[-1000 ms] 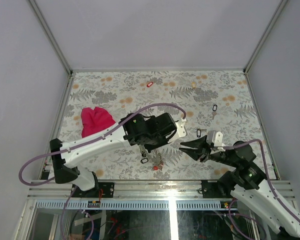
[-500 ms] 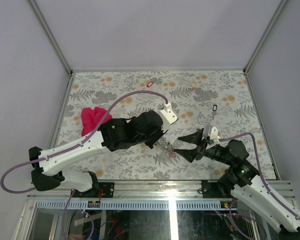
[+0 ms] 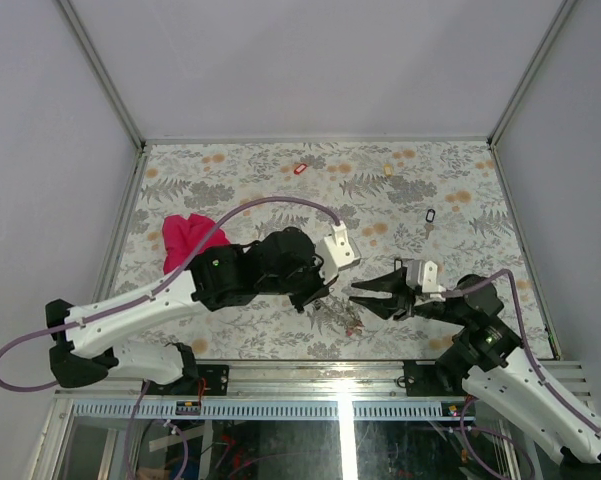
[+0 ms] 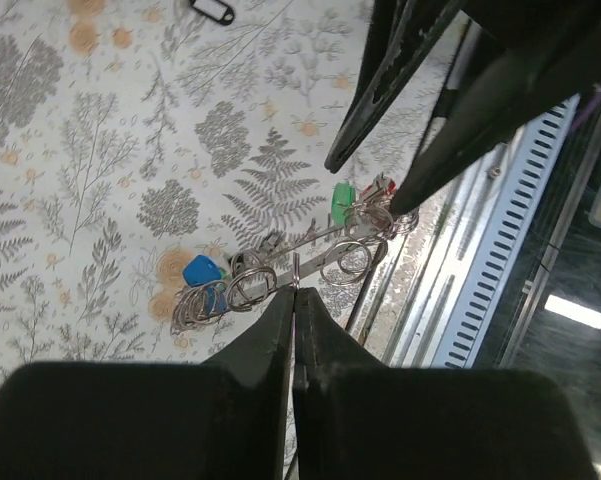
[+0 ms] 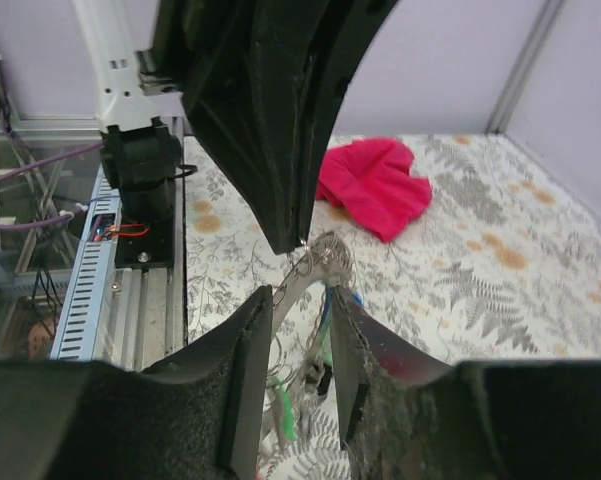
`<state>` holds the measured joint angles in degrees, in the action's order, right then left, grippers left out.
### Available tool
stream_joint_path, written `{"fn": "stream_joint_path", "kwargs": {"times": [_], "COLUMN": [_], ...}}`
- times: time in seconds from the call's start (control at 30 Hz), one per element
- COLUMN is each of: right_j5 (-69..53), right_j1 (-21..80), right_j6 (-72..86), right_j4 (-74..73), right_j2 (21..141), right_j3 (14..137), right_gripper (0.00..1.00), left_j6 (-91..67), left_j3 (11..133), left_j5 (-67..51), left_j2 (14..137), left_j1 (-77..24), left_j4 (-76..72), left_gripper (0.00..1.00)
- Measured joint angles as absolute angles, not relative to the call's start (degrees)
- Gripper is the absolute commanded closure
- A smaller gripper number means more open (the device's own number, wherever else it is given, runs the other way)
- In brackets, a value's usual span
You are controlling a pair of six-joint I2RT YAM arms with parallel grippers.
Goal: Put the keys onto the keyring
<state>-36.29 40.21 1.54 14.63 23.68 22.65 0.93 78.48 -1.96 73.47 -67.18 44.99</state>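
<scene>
Top external: magenta cloth (image 3: 190, 240) at left on bench (image 3: 260, 190). Left pincer (image 3: 316, 299) pressed together, pinching keyring (image 3: 340, 314) near the bench's front edge, with keys (image 4: 202, 270) bunched on it. Right pincer (image 3: 355, 294) spread, fingers short of the ring.

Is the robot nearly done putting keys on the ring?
Partway. Done: a blue-tagged key and a green-tagged key already hang on the keyring. In hand: the left gripper pinches the keyring; the open right gripper reaches for its end. Left: a red-tagged key, cream-tagged key and black-tagged key lie loose.
</scene>
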Motion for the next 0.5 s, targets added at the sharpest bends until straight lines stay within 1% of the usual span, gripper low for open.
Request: {"fn": "stream_joint_path", "kwargs": {"times": [0.07, 0.17, 0.33, 0.5], "right_j5": [-38.7, -42.3, -45.0, -46.7], "right_j1": [40.2, 40.2, 40.2, 40.2], "right_j6": [-0.5, -3.7, -6.0, -6.6], "right_j4": [13.6, 12.1, 11.2, 11.1], "right_j2": [23.7, 24.3, 27.2, 31.2], "right_j3": [24.2, 26.3, 27.8, 29.0], "right_gripper": [0.67, 0.67, 0.66, 0.68], "left_j6": [3.0, 6.2, 10.1, 12.6], "left_j3": [77.6, 76.5, 75.4, 75.4], "left_j5": [-3.9, -6.5, -9.1, -10.3], "left_j2": [72.1, 70.0, 67.8, 67.8], "left_j1": [-67.5, -67.9, -68.5, -69.1], "left_j4": [44.4, 43.3, 41.9, 41.6], "left_gripper": [1.00, 1.00, 1.00, 1.00]}}
